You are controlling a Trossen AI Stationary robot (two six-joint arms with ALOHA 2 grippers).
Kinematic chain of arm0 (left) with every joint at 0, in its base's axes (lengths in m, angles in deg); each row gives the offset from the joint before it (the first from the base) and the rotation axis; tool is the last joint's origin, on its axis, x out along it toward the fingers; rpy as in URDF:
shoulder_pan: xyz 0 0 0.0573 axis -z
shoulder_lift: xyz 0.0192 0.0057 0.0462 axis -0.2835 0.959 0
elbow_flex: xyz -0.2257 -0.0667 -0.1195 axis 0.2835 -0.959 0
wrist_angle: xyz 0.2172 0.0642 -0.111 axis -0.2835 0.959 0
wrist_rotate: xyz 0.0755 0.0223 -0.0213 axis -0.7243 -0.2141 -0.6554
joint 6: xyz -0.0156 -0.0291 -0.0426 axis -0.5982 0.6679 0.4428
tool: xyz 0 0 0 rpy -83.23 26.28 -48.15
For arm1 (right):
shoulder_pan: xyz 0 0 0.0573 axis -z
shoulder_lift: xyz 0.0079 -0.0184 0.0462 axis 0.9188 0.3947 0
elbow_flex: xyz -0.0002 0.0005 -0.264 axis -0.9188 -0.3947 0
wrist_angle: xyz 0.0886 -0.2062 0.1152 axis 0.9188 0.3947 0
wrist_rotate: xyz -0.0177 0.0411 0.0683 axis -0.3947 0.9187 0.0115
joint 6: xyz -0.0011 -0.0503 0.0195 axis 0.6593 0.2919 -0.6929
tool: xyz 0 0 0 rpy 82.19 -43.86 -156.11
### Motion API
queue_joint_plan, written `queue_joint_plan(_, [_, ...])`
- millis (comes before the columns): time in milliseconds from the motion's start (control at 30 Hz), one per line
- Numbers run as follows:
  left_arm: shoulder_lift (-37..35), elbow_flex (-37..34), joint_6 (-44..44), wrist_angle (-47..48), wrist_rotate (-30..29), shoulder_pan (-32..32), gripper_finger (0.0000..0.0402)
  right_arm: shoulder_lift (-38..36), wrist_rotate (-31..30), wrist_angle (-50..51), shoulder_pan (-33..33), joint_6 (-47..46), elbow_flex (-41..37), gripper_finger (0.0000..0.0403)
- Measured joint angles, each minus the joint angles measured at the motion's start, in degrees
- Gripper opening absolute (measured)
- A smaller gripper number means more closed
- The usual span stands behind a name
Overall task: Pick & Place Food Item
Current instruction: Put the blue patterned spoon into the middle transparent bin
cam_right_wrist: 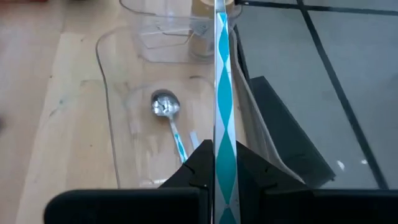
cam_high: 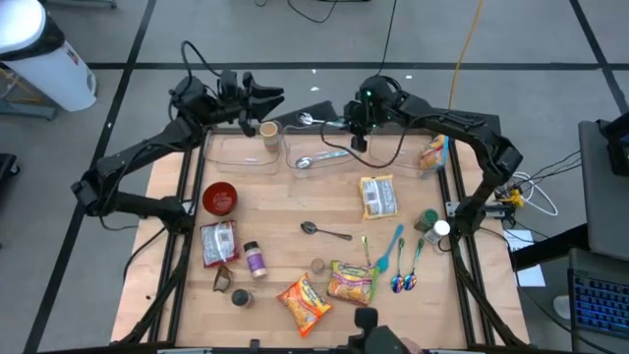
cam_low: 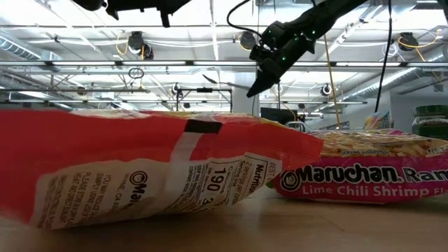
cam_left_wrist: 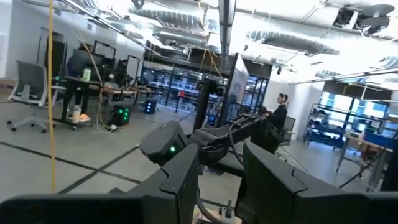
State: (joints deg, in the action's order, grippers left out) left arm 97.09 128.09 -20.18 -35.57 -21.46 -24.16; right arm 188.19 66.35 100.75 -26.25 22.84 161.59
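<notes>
My right gripper point(cam_right_wrist: 222, 163) is clamped on a teal-and-white diamond-patterned spoon handle point(cam_right_wrist: 222, 74), raised over the clear plastic tray point(cam_high: 378, 155) at the table's far edge. A second metal spoon point(cam_right_wrist: 165, 104) lies inside the tray. My left gripper point(cam_high: 263, 99) hovers beside it, fingers point(cam_left_wrist: 180, 180) apart, empty.

A round red bowl point(cam_high: 219, 198) sits near the left edge of the pale wooden table point(cam_high: 285, 211); a small white jar with a purple label point(cam_high: 256, 260) lies below it; a bare metal spoon point(cam_high: 324, 231) rests mid-table; a round green-lidded jar point(cam_high: 429, 220) stands near the right edge; a white cylindrical bin point(cam_high: 44, 54) stands on the grey floor point(cam_high: 531, 59) at upper left; a yellow cable point(cam_high: 464, 44) crosses the floor beyond the table.
</notes>
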Motion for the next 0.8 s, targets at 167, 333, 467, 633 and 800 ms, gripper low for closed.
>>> queue_joint_plan(167, [0.1,0.0,-0.3,3.0,-1.0,0.3,0.0134,4.5,0.9,3.6,-0.1,1.3,3.0,0.0019])
queue_joint_plan(333, [0.1,0.0,0.2,5.0,-0.7,0.2,0.0134,8.3,1.0,5.1,-1.6,3.8,6.4,0.0019])
queue_joint_plan(467, [0.1,0.0,0.2,6.3,0.4,0.2,0.0134,11.1,0.8,6.1,-3.0,4.5,8.7,0.0019])
queue_joint_plan(633, [0.1,0.0,0.2,9.6,0.7,0.3,0.0134,14.0,-2.8,8.0,-5.0,6.9,10.2,0.0019])
queue_joint_plan(800, [0.1,0.0,-0.2,12.4,0.7,0.2,0.0134,17.0,-4.6,11.4,-6.0,8.5,11.1,0.0019])
